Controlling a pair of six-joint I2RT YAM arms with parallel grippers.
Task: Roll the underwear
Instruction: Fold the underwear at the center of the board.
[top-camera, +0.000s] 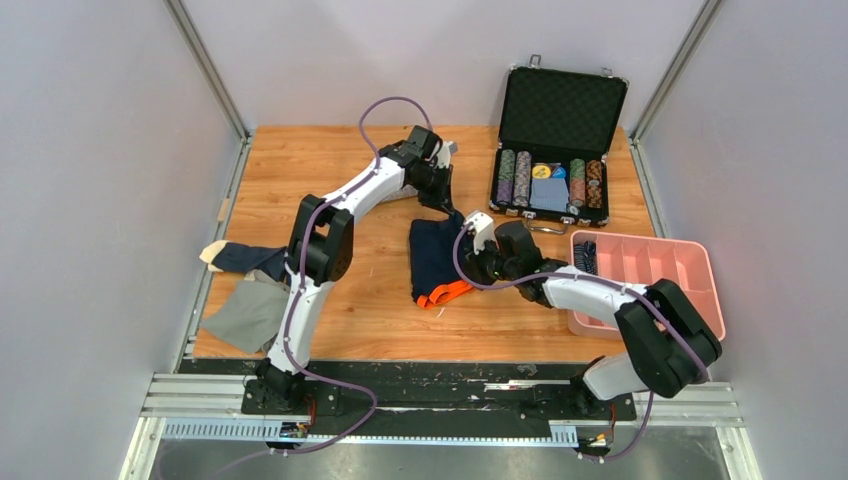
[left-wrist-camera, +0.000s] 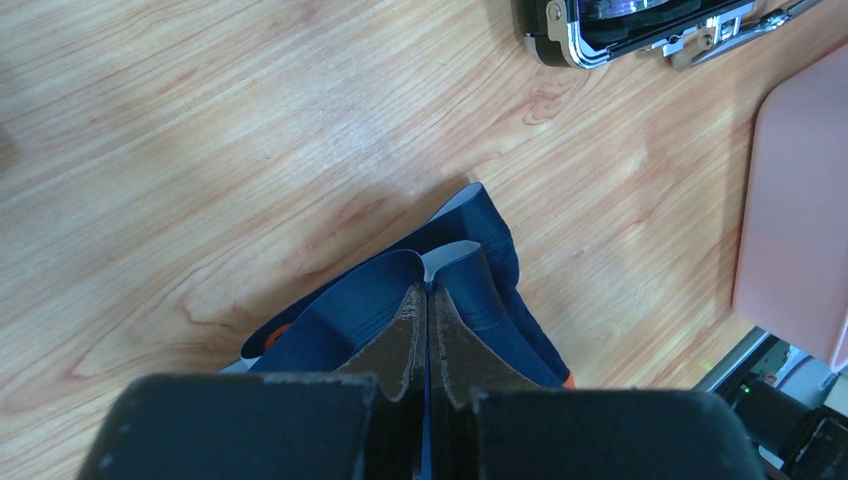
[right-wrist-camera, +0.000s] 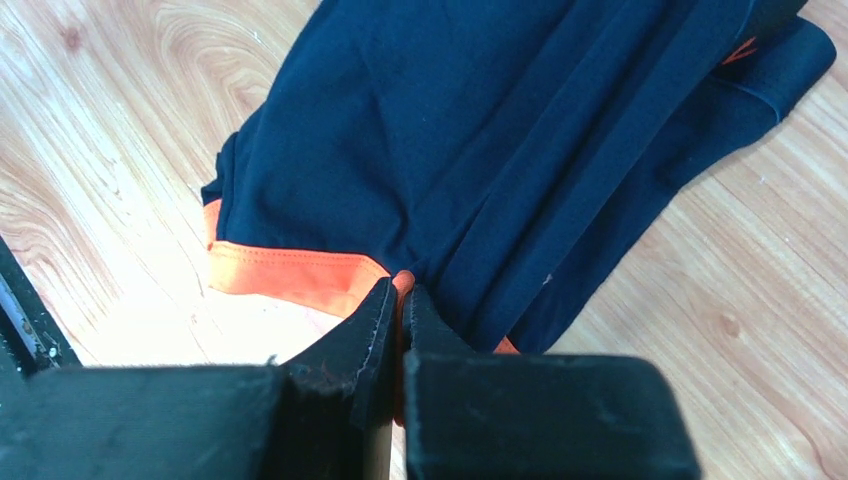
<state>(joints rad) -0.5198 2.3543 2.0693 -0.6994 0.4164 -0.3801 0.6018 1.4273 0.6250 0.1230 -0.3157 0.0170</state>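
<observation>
From above, the navy underwear (top-camera: 434, 258) lies mid-table between both arms. Left wrist view: left gripper (left-wrist-camera: 427, 296) is pinched tight on its far navy edge. Right wrist view: right gripper (right-wrist-camera: 400, 290) is clamped on the near orange hem (right-wrist-camera: 285, 275)

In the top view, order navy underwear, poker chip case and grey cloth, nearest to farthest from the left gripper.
From the left gripper:
1. Navy underwear, pinched in it, centre.
2. Poker chip case, back right.
3. Grey cloth, front left edge.
</observation>
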